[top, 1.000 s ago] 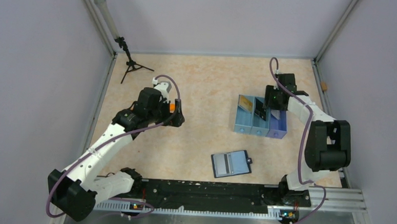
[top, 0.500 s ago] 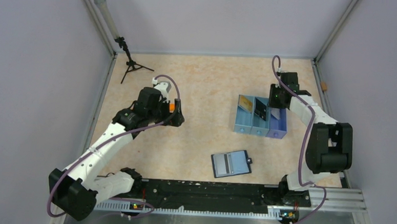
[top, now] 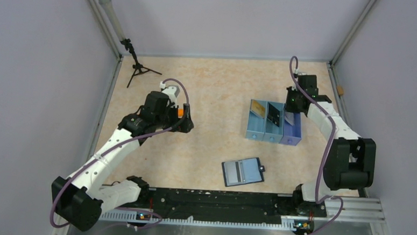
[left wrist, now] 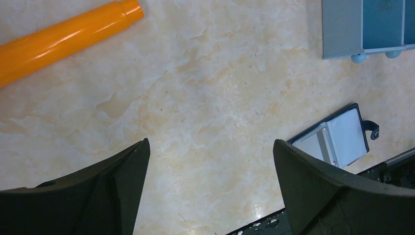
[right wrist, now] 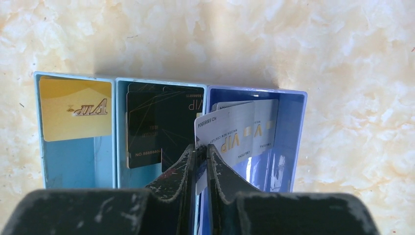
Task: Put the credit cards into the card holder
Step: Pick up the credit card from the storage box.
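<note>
The credit cards stand in three blue bins [top: 273,133]: a gold card [right wrist: 76,107] on the left, black cards [right wrist: 156,127] in the middle, white cards in the right bin. My right gripper [right wrist: 200,149] reaches into the right bin and is shut on the edge of the front white card [right wrist: 235,134]. From above, the right gripper [top: 291,108] hangs over the bins' far end. The card holder [top: 241,172] lies open on the table near the front, pale blue inside; it also shows as the card holder [left wrist: 337,139] in the left wrist view. My left gripper [left wrist: 210,147] is open over bare table.
An orange tube [left wrist: 63,39] lies by the left gripper. A small black tripod [top: 136,65] stands at the back left. A small brown object [top: 340,91] sits by the right wall. The black rail [top: 218,199] runs along the near edge.
The right gripper's jaws have closed on the white card, and the right gripper has risen slightly. The left arm has not moved.
</note>
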Tool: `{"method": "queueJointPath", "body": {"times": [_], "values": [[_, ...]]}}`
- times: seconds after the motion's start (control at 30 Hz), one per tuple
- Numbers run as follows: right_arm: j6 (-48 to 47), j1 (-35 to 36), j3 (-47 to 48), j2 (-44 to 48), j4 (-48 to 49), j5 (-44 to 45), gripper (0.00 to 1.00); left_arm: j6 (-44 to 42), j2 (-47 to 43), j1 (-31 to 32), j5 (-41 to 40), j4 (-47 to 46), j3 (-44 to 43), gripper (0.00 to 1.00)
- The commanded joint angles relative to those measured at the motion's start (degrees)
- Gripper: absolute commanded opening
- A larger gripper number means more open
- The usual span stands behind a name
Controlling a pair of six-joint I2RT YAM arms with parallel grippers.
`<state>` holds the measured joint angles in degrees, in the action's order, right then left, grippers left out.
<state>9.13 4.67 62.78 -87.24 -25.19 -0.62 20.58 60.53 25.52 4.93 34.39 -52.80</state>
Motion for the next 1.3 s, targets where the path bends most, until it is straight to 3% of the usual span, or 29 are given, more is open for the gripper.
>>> {"method": "queueJointPath", "body": {"times": [0.0,0.07,0.3,0.63,0.73,0.9,1.1,1.27], "values": [[0.76,0.22,3.25,2.91,-1.98,0.25,0.06,-0.89,-0.31,-0.38,0.61,-0.83,0.41,0.99],[0.87,0.25,3.5,3.41,-3.1,3.3,0.01,-0.93,-0.48,-0.45,0.61,-0.84,0.47,0.99],[1.21,0.19,4.18,7.42,-7.22,14.49,0.0,-1.84,-1.32,-0.43,4.74,-0.87,0.15,0.99],[1.32,1.45,5.9,20.53,-13.93,11.37,0.0,6.46,-5.94,0.23,14.15,-10.68,5.25,0.98],[1.37,1.65,6.15,24.14,-16.42,2.95,0.0,7.97,-6.75,1.68,16.53,-13.03,6.28,0.97],[0.3,2.95,3.63,27.95,-17.69,-23.82,0.0,7.95,-6.3,8.57,22.6,-18.06,7.64,0.95],[1.6,11.87,-2.16,28.88,-14.43,-44.93,0.0,6.01,-3.8,18.19,25.2,-20.76,7.39,0.98],[5.58,20.84,-9.19,27.92,-6.03,-53.28,0.0,5.94,-4.87,19.75,23.69,-21.58,7.68,0.99]]}}
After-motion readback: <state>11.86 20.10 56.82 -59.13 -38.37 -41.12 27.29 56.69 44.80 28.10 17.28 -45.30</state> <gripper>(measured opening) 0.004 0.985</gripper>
